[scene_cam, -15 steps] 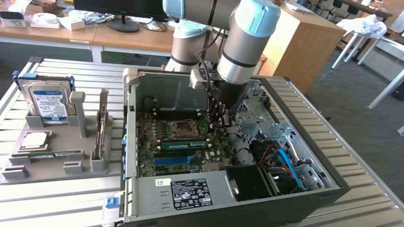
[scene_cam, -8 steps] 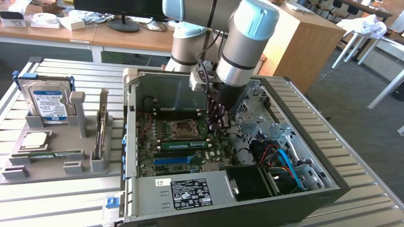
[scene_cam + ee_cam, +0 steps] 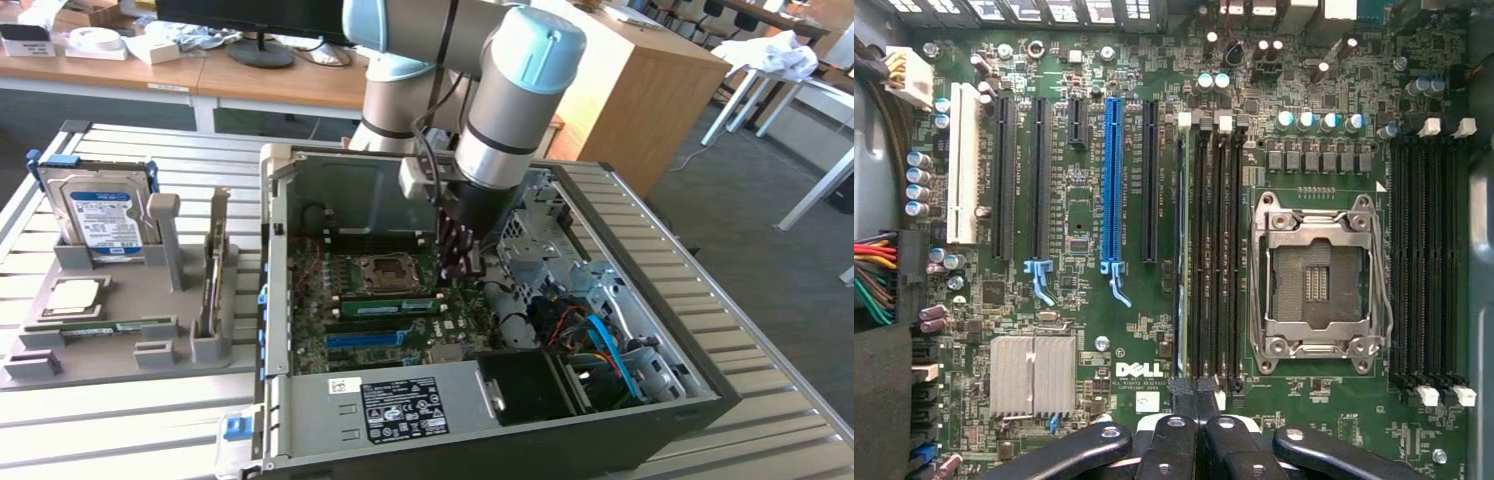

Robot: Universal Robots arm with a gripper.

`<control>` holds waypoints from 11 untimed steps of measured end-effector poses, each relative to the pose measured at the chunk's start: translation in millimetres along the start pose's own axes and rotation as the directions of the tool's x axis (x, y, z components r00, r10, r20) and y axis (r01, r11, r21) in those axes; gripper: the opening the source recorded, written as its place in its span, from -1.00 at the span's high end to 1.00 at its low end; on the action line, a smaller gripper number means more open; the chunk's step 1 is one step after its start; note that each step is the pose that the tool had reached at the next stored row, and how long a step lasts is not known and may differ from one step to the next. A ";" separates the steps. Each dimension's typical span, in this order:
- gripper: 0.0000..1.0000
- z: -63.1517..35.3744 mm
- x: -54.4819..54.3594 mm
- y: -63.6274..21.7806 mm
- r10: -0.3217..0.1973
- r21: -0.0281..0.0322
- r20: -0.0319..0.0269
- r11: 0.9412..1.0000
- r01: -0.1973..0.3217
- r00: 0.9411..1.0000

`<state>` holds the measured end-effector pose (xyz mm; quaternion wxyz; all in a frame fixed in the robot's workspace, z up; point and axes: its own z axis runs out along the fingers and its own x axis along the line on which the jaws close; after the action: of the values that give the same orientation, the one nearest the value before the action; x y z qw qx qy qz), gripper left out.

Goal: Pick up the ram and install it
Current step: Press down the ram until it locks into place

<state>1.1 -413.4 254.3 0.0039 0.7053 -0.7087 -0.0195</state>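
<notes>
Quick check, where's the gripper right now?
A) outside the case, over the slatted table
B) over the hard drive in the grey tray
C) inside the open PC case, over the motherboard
C: the gripper is down inside the open case, above the motherboard beside the CPU socket; the hard drive stands apart on the exterior view's left.

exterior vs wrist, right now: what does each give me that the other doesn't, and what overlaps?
Exterior adds: the arm reaching into the open PC case, and the grey fixture on the exterior view's left, holding the hard drive, the processor and a ram stick.
Wrist adds board detail: the DELL logo, the blue slot, the heatsink, and the black memory slots just off the gripper.
Shared: the motherboard, the empty CPU socket, and the gripper over the board.
</notes>
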 end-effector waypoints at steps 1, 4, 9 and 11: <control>0.80 0.4 0.0 0.0 0.000 0.000 0.000 1.000 0.000 1.000; 0.80 0.3 0.0 0.0 0.000 0.000 0.000 1.000 0.000 1.000; 0.80 0.4 0.0 -3.4 0.000 0.000 0.000 1.000 0.000 1.000; 0.80 0.4 0.0 -3.9 0.000 0.000 0.000 1.000 0.000 1.000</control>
<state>5.0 -413.4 253.8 0.0040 0.7053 -0.7087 -0.0195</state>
